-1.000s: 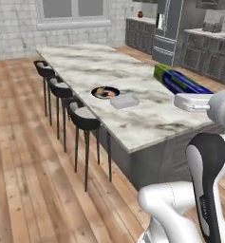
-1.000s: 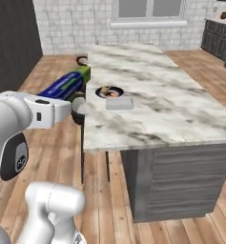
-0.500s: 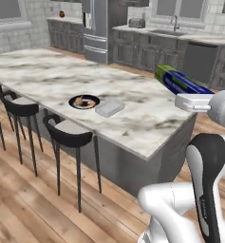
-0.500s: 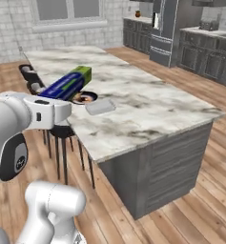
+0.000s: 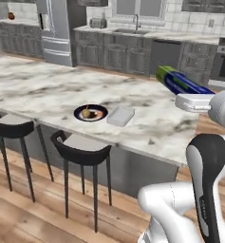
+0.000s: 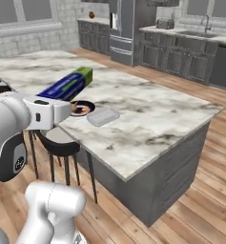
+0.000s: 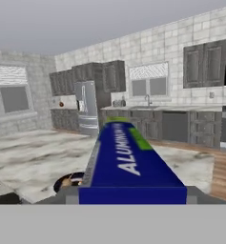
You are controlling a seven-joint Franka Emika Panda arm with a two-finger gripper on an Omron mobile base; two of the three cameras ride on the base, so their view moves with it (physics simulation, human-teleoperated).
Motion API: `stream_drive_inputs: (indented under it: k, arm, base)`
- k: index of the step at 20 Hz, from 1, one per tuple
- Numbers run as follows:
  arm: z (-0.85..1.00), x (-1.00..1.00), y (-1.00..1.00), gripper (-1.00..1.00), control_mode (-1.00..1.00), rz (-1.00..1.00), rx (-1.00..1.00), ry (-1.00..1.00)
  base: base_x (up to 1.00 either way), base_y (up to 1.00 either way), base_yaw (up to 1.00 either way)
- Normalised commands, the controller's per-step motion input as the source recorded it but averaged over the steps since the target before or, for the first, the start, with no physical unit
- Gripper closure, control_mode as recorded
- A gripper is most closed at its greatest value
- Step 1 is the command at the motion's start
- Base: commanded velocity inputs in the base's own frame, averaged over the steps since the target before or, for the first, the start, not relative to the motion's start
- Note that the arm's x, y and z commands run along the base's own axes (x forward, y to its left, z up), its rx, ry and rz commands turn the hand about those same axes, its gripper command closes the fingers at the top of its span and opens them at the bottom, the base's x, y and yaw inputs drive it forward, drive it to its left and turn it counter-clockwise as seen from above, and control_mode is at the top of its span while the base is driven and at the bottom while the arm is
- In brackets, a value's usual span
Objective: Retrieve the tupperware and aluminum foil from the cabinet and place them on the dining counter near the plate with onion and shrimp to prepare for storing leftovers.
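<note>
My gripper [image 5: 180,97] is clamped on the aluminum foil [image 5: 180,81], carried high over the dining counter [image 5: 42,85]. The tupperware [image 5: 120,115] already lies just beside the plate with onion and shrimp [image 5: 90,113], at its 3 o'clock. Carrying step, I judge; next, lower the box near that plate and release.

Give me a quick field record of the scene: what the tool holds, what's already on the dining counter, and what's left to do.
tool: gripper shut on the aluminum foil, box held roughly level above the counter's edge
tupperware: flat on the dining counter, right beside the plate
plate with onion and shrimp: on the counter near the stool-side edge
stools: three black ones along that edge
done: tupperware placed
left: set the foil down near the plate
</note>
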Motion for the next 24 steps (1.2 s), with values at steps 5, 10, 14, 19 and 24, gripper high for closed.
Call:
stream_drive_inputs:
  k: [5,10,14,19,24]
  arm:
    - [0.00,0.00,0.00,1.00,1.00,0.00,0.00,0.00]
    - [0.00,0.00,0.00,1.00,1.00,0.00,0.00,0.00]
    - [0.00,0.00,0.00,1.00,1.00,0.00,0.00,0.00]
    - [0.00,0.00,0.00,1.00,1.00,0.00,0.00,0.00]
    - [0.00,0.00,0.00,1.00,1.00,0.00,0.00,0.00]
  base:
    - [0.34,1.00,-0.33]
    - [0.46,1.00,-0.34]
    - [0.53,1.00,-0.36]
    - [0.56,1.00,-0.39]
    - [0.75,0.84,-0.37]
